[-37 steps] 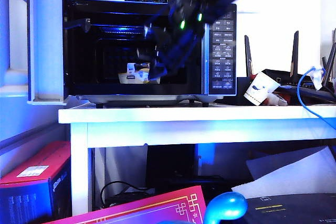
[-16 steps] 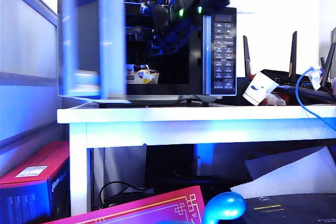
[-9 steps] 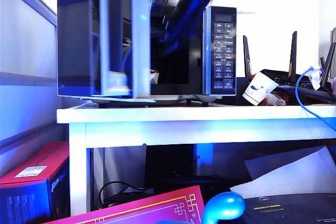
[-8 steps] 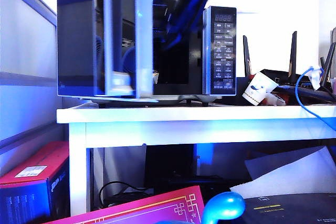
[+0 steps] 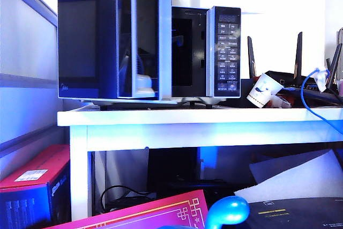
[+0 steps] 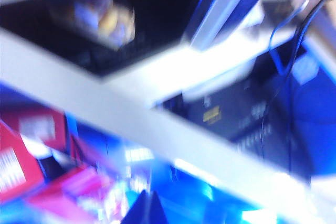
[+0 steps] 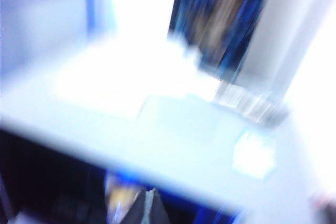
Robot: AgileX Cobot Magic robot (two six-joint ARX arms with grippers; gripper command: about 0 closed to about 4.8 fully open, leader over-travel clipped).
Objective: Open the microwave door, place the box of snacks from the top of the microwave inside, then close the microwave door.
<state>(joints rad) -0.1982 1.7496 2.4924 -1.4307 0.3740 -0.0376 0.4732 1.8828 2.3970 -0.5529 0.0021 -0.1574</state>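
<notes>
Standing partly ajar, the microwave door (image 5: 143, 36) fronts the microwave (image 5: 222, 46); left gripper (image 6: 144, 208) and right gripper (image 7: 147, 208) fingers pressed together, blurred.

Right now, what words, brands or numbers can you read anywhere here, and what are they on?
Nothing reads clearly.
Microwave door: a small logo at its lower corner, too small.
Button panel: display and key labels, too small.
Red box: white sticker, too small.
Wrist views: too blurred.
</notes>
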